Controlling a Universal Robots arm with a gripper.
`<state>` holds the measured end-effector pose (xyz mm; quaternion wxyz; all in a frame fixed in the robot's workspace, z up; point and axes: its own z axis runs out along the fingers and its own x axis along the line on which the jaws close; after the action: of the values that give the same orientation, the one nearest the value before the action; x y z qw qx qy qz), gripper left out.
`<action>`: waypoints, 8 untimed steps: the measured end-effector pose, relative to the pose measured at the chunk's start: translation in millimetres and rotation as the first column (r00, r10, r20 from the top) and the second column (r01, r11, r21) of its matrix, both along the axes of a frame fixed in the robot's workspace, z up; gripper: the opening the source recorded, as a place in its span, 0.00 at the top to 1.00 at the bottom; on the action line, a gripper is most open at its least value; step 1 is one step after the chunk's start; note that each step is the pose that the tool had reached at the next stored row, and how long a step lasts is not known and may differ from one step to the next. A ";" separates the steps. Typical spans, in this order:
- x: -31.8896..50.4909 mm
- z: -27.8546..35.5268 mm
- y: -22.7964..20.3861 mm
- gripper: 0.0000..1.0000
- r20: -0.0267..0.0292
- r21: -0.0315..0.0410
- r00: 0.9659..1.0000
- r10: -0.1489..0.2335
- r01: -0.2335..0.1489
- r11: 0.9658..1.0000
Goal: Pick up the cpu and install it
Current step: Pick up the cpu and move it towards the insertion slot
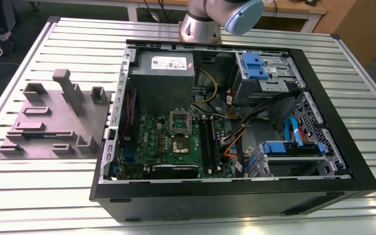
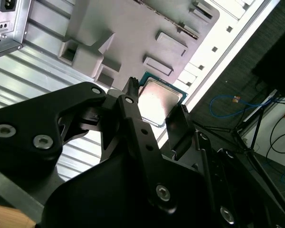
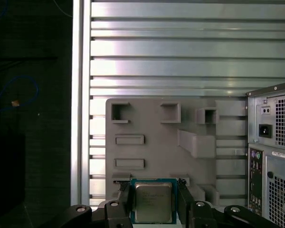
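Observation:
The cpu [image 3: 153, 203], a small square chip with a shiny metal top and a thin teal edge, sits between the two black fingers [image 3: 124, 199] of my gripper [image 3: 153, 197], which is shut on it. In the second wrist view the same cpu [image 2: 159, 100] is clamped at two opposite edges by the gripper [image 2: 156, 108]. It hangs well above the grey fixture tray [image 3: 156, 137] on the slatted table. In the exterior view the open computer case holds the green motherboard [image 1: 175, 142] with its cpu socket [image 1: 179, 145] uncovered.
The grey fixture tray [image 1: 51, 122] with raised blocks lies at the exterior view's left of the black case [image 1: 240, 196]. Inside the case are a grey power-supply box [image 1: 162, 73], blue drive brackets [image 1: 293, 149] and loose cables. The arm's base [image 1: 201, 22] stands behind the case.

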<state>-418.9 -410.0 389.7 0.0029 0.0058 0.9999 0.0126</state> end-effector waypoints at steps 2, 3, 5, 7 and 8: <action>1.9 -0.1 0.1 0.52 0.000 0.000 1.000 0.000 0.000 1.000; 3.4 -0.1 0.1 0.52 0.000 0.000 1.000 0.000 0.000 1.000; 6.9 -0.1 0.1 0.52 0.000 0.000 1.000 0.000 0.000 1.000; 10.6 -0.1 0.1 0.52 0.000 0.000 1.000 0.000 0.000 1.000; 12.3 -0.1 0.1 0.52 0.000 0.000 1.000 0.000 0.000 1.000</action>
<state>-406.7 -409.9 389.6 0.0029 0.0059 0.9999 0.0127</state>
